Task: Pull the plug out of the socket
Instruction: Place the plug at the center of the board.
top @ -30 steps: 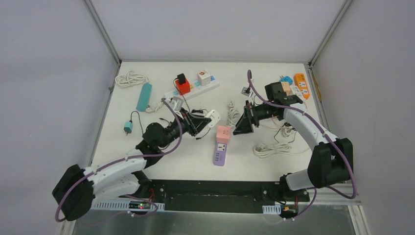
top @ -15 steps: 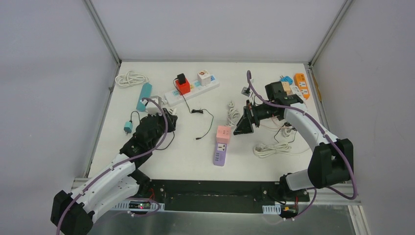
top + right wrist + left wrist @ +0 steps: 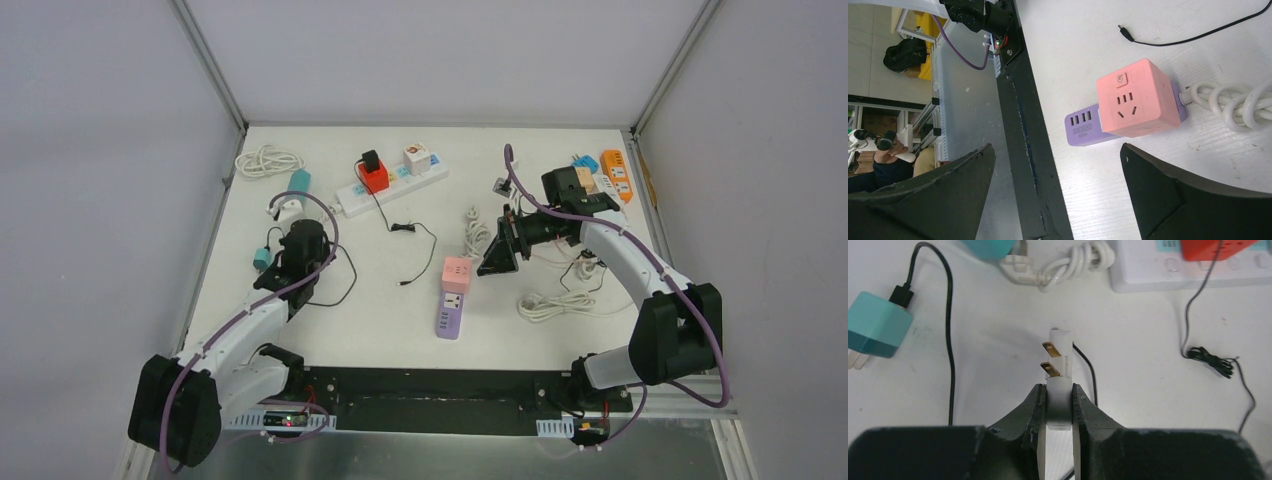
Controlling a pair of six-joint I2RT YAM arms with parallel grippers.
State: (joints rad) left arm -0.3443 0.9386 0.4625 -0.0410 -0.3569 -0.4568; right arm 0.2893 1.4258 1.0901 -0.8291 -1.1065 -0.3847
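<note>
At about ten o'clock on the table (image 3: 600, 330) in the overhead view, the left gripper (image 3: 289, 216) hangs about a hand's width above the surface with a small white plug (image 3: 287, 207) in its tips, near the teal block (image 3: 299, 179) at its twelve o'clock. The right gripper (image 3: 497, 256) sits well apart near the middle, just beside the pink cube socket (image 3: 457, 273) at its eight o'clock. In the left wrist view the left gripper (image 3: 1059, 390) is pinched hard on the flat sides of the plug (image 3: 1060, 338), whose two brass prongs (image 3: 1050, 358) point to nine o'clock, bare and clear of any socket. A black cable (image 3: 949, 350) and a teal adapter (image 3: 875, 325) lie at nine to ten o'clock, and a white power strip (image 3: 1168, 275) at one o'clock. Whether the thin cable passing behind the plug belongs to it I cannot tell. In the right wrist view the right gripper (image 3: 1056, 148) stands spread wide with nothing in it, and the pink cube socket (image 3: 1139, 99) rests on a purple strip (image 3: 1082, 131) at its one o'clock. The plug looks light and rigid, with a smooth shell likely to slip. The broad flat faces behind the prongs seem the place to grip, never the prongs themselves.
</note>
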